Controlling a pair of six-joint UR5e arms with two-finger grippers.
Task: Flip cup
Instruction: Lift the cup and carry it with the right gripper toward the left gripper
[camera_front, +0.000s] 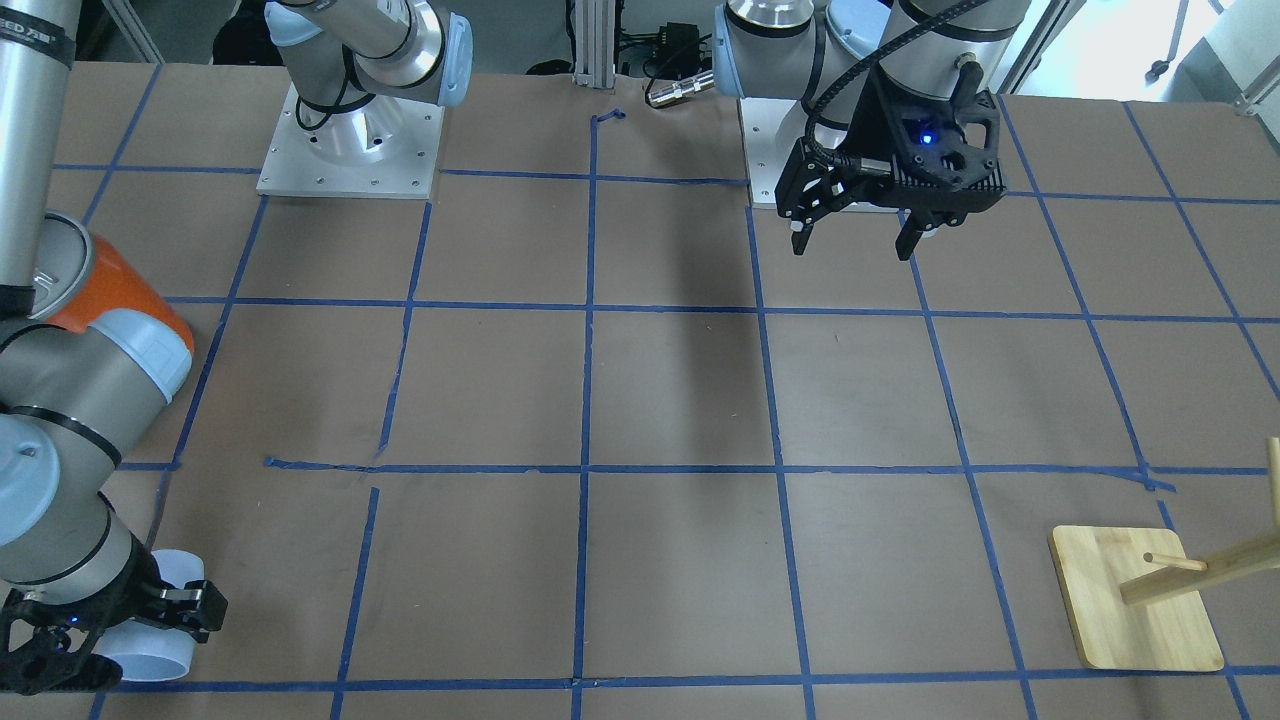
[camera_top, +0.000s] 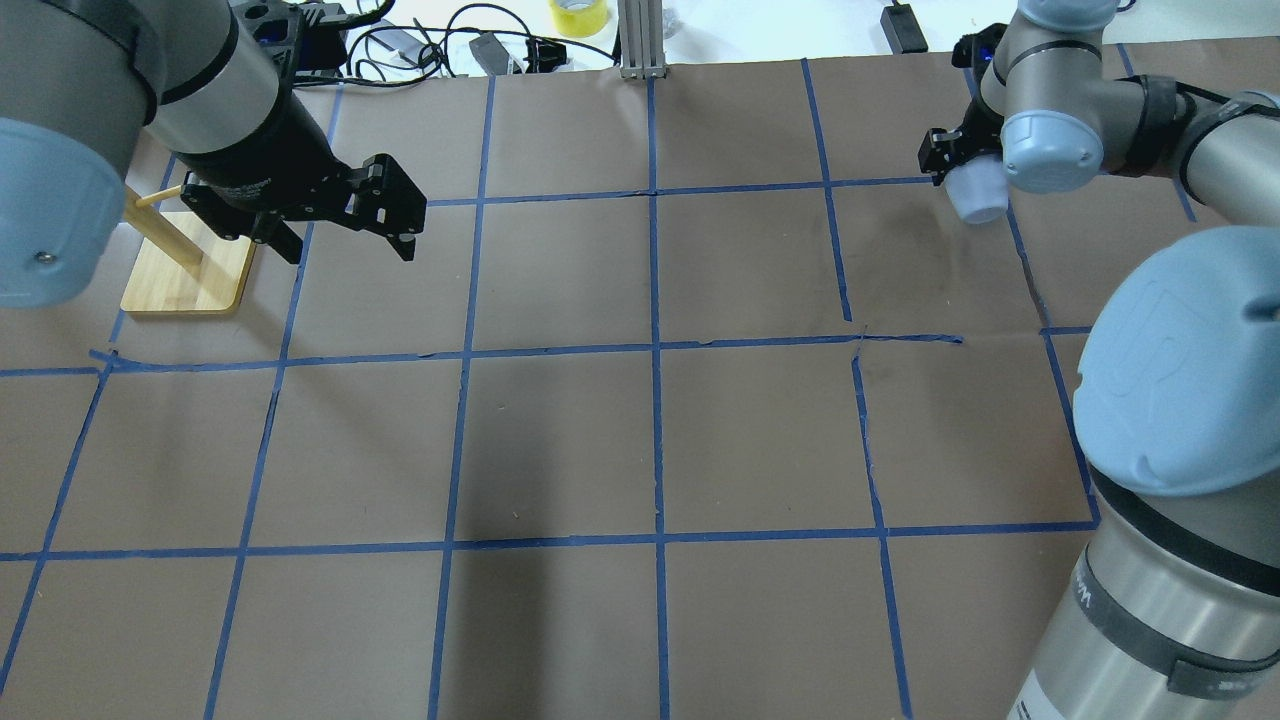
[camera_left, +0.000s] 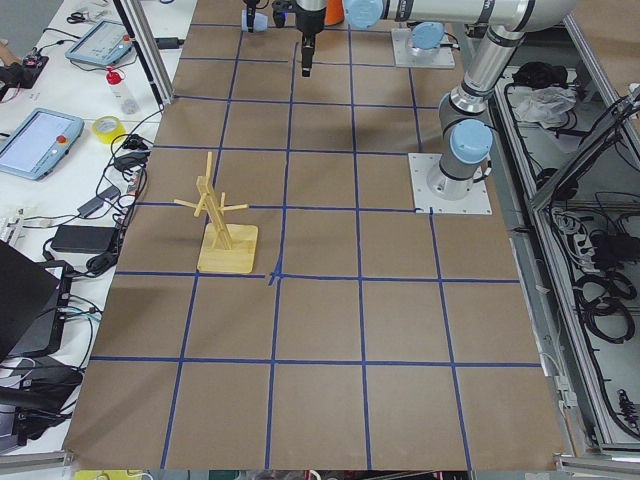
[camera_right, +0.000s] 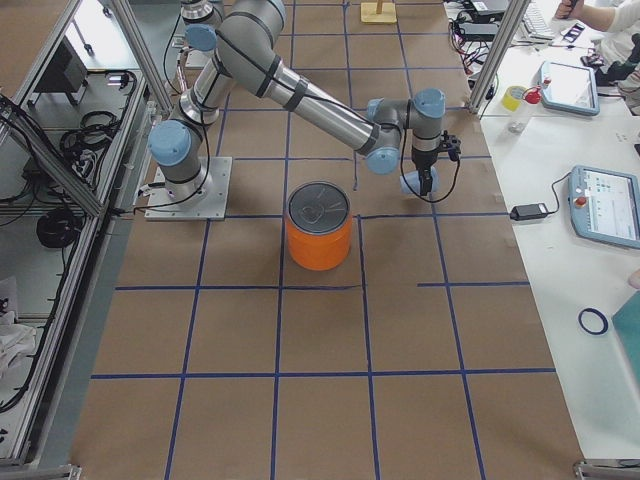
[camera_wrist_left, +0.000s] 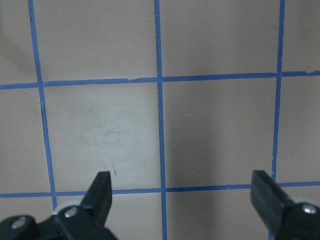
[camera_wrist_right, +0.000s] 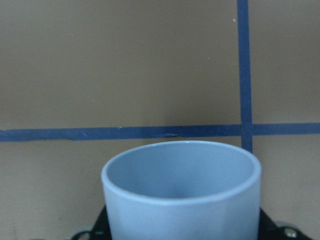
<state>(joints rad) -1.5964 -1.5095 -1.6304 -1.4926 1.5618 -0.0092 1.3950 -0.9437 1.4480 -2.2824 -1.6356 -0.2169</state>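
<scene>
The cup (camera_front: 150, 645) is a small pale blue-white tumbler. My right gripper (camera_front: 130, 640) is shut on it near the table's far right corner, holding it tilted on its side. The overhead view shows the cup (camera_top: 978, 195) under the right wrist (camera_top: 1040, 150). In the right wrist view its open mouth (camera_wrist_right: 182, 170) faces the camera and hides the fingers. It also shows in the exterior right view (camera_right: 412, 182). My left gripper (camera_front: 855, 235) is open and empty, hovering above the table near its base. Its fingertips (camera_wrist_left: 102, 182) frame bare paper.
A big orange can with a silver lid (camera_right: 320, 228) stands near the right arm, partly hidden in the front view (camera_front: 110, 290). A wooden peg stand (camera_top: 185, 275) sits at the far left of the table. Blue tape lines grid the brown table (camera_top: 650, 440).
</scene>
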